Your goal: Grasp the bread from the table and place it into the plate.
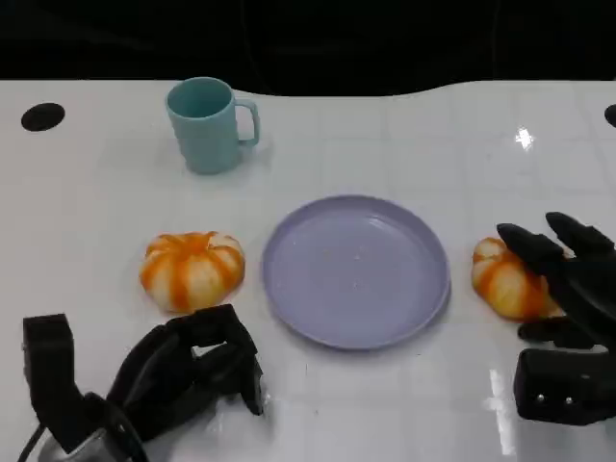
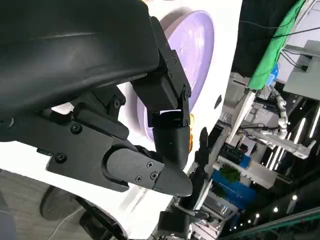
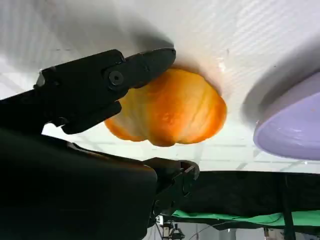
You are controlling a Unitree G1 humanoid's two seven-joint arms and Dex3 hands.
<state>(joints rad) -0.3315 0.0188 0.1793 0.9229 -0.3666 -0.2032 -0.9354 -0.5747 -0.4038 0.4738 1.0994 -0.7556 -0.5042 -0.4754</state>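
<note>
A white glossy table [image 1: 385,404] spreads below the robot, with a dark background beyond its far edge. At its centre sits a round lilac plate [image 1: 356,269], holding nothing. A teal mug [image 1: 207,125] stands further back to the left. Two orange-and-white striped bread rolls lie on the table, one either side of the plate: the left roll [image 1: 191,269] is unattended, and the right roll [image 1: 508,279] sits just beside the plate's right edge. The right hand [image 1: 568,289] has its fingers spread around that roll, apparently not yet closed on it. The left hand [image 1: 188,371] hovers above the table with fingers curled in, holding nothing. The roll looks light, soft and squashable; a gentle grip across its rounded sides seems best.
</note>
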